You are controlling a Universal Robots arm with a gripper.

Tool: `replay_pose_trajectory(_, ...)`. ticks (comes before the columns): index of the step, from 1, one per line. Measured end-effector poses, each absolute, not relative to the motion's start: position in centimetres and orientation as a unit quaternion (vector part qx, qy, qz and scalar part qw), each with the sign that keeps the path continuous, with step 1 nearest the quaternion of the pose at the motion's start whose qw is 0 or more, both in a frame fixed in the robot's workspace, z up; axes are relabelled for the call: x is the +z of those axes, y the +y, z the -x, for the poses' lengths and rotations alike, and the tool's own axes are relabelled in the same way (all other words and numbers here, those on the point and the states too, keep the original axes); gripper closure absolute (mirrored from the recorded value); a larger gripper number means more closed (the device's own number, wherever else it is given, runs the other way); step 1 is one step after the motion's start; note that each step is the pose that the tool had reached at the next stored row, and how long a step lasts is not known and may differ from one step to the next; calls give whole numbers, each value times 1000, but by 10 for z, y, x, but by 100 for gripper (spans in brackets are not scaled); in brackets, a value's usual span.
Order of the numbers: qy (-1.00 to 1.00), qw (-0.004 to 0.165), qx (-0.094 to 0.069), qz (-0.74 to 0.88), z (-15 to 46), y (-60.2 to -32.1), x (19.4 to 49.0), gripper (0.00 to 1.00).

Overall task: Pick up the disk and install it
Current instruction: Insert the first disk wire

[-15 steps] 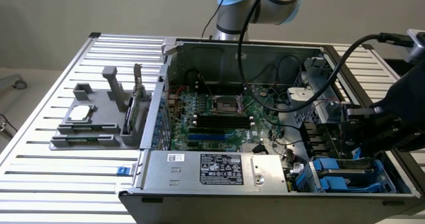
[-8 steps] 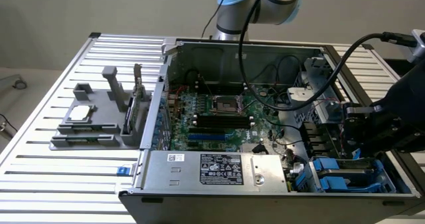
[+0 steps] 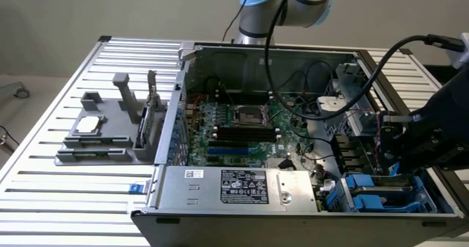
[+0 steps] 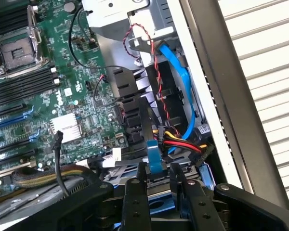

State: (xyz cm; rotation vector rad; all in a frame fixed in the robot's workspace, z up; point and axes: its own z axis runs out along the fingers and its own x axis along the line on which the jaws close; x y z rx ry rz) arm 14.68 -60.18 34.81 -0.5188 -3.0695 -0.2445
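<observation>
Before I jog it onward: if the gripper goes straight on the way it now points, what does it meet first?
Most likely the disk: its blue carrier lies in the drive bay, right below the gripper. Depth is unclear; they may already touch.

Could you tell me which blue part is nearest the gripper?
The blue carrier in the drive bay, under the gripper; the small blue piece lies outside the case.
</observation>
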Motion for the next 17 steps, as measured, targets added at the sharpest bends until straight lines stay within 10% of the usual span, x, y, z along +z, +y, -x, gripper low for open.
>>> replay_pose_trajectory(17,-969,4,-79,233,-147,-612,348,67)
